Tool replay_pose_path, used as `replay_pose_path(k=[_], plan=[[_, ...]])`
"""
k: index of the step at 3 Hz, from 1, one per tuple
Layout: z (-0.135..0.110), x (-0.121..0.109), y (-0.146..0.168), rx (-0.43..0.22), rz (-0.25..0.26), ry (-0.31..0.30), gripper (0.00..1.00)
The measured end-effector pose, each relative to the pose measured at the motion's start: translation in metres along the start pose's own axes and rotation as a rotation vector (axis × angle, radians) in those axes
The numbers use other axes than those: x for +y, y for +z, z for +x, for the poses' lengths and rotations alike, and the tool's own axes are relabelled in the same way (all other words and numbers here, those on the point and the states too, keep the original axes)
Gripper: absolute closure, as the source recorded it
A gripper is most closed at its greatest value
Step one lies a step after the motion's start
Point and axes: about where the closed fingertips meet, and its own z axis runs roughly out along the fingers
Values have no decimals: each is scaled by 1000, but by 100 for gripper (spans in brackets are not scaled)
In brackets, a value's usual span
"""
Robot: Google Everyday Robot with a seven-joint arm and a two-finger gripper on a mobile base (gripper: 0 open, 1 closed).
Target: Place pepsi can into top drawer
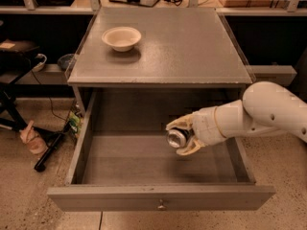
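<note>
The pepsi can is being held in the gripper, with the jaws clamped across its body, one above and one below. It is being held tilted, a silver end being turned toward the camera, over the right half of the open top drawer and apart from the drawer's walls. It is being judged as raised off the drawer floor, though this view does not settle that.

The can is being judged as light, stiff enough for a moderate squeeze, and smooth, so some slipping is to be expected under a loose hold. Its thin wall is likely to dent under a hard one. The middle of the round body, where it is being gripped now, is being judged the best place to hold it. If it is released on its side, rolling across the flat floor is being considered likely. A white bowl is being left on the table above, well apart from the can.
</note>
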Motion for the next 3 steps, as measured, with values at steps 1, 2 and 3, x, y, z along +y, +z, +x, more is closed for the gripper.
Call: replay_pose_path(k=[1, 2, 3], plan=[[-4, 19, 11, -5, 11, 18, 100], [-8, 29, 16, -4, 10, 32, 100], [-8, 40, 21, 4, 2, 55, 100]])
